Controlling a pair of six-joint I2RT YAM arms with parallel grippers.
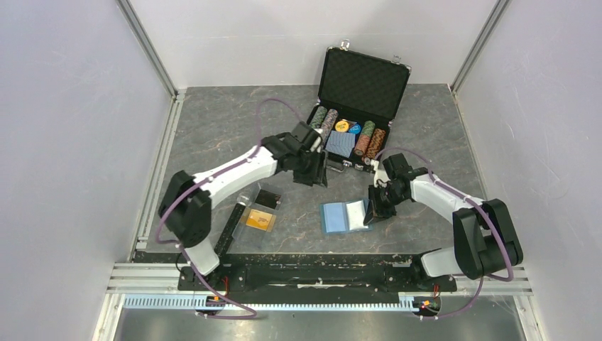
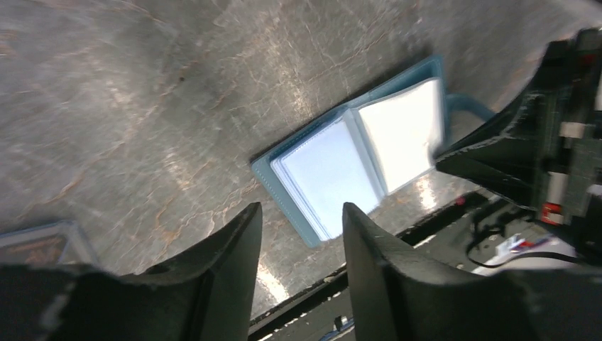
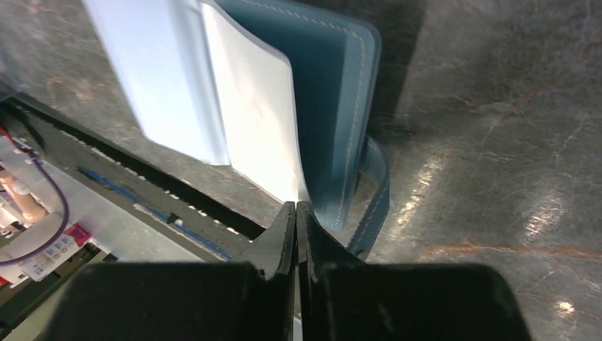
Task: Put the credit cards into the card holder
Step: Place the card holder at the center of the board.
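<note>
The teal-blue card holder [image 1: 344, 216] lies open on the table, pale pockets up. It also shows in the left wrist view [image 2: 334, 174] and the right wrist view [image 3: 334, 92]. My right gripper [image 1: 370, 213] [image 3: 295, 209] is shut on a pale, bent inner leaf at the holder's right edge. My left gripper [image 1: 316, 174] [image 2: 302, 213] is open and empty, above the table behind the holder. An orange-gold card [image 1: 258, 219] and a black card [image 1: 267, 198] lie left of the holder. I cannot make out a whitish card.
A black metal-edged case [image 1: 362, 82] stands open at the back, holding striped poker chips [image 1: 369, 138] and a blue card deck [image 1: 341, 144]. A black strip [image 1: 228, 226] lies left of the orange-gold card. The black rail [image 1: 319, 273] runs along the near edge.
</note>
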